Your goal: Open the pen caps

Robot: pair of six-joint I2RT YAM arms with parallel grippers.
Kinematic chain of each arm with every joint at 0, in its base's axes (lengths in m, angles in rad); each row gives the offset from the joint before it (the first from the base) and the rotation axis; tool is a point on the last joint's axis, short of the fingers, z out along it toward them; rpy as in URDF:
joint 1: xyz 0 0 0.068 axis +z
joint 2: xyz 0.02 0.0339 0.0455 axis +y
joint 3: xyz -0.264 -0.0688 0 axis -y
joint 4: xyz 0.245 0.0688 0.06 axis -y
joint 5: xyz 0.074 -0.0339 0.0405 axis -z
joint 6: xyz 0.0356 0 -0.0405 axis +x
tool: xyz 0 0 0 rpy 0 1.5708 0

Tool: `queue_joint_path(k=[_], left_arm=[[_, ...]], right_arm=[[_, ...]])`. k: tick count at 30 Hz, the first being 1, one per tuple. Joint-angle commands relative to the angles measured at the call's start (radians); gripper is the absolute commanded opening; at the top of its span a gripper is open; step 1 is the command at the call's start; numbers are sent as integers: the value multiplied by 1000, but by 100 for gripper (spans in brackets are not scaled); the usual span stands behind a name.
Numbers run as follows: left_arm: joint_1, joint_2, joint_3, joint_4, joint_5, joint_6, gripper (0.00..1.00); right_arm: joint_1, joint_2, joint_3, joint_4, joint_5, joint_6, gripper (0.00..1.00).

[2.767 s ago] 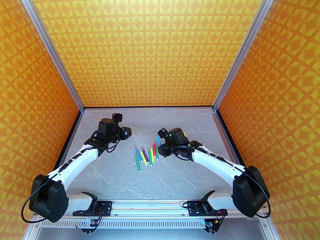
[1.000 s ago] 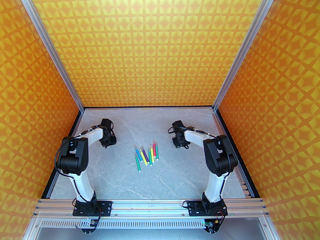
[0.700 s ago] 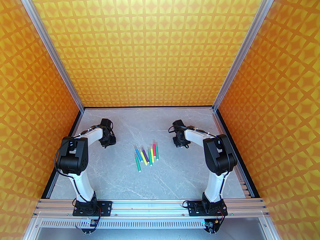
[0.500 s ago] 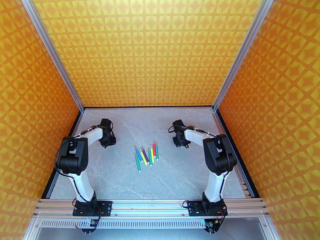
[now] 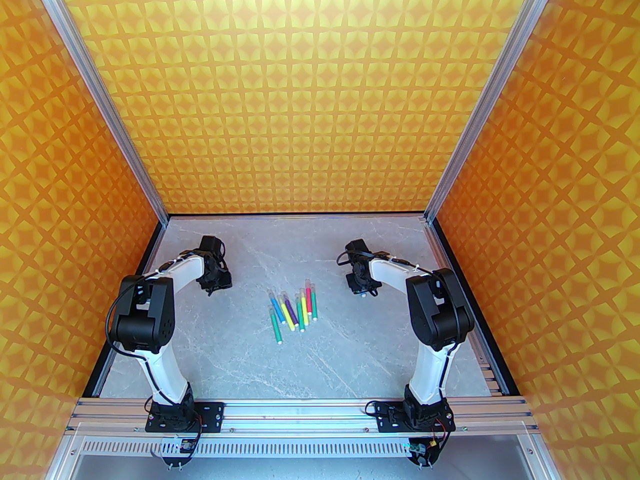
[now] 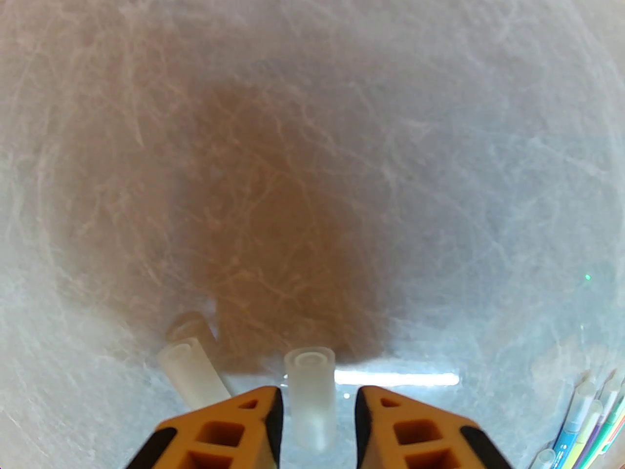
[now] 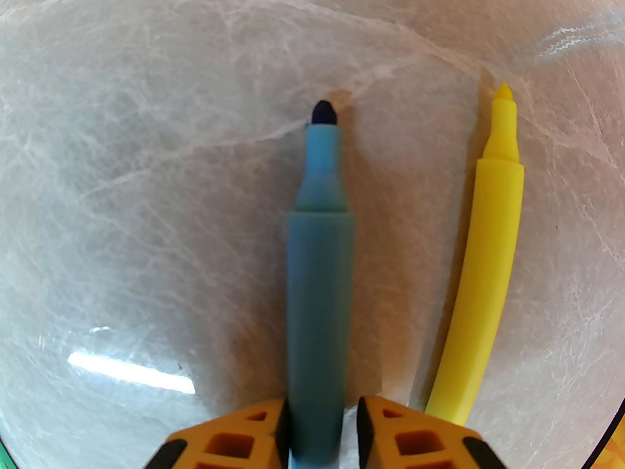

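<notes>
Two tools are standing slightly parted: the left tool (image 6: 318,394) around a loose pen cap (image 6: 309,374) lying on the surface (image 6: 312,115), the right tool (image 7: 322,404) around an uncapped blue pen (image 7: 320,271). Both should be lifting straight up, nudging neither, before reaching for the capped pens (image 5: 292,310) mid-surface.

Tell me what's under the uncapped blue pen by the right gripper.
The grey marble table and the blue pen's shadow. Its rear end runs between the fingers of the right gripper, so beneath that part is hidden.
</notes>
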Motion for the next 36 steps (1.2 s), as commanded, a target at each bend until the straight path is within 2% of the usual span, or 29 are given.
queue_joint_path(k=[1, 6, 14, 24, 31, 36], left_arm=[[9, -49, -1, -4, 3, 13, 35], [8, -110, -18, 14, 37, 10, 41], [8, -260, -85, 63, 86, 27, 50], [8, -557, -339, 284, 164, 0, 81], [9, -677, -443, 337, 233, -39, 85], [6, -748, -510, 372, 252, -50, 86]], right_arm=[[-8, -9, 11, -30, 11, -2, 31], [-8, -63, 3, -44, 0, 8, 34], [0, -170, -39, -46, -100, 28, 36], [101, -316, -148, -21, -227, 75, 45], [191, -329, -155, 17, -312, 141, 49], [246, -297, -157, 57, -322, 188, 49]])
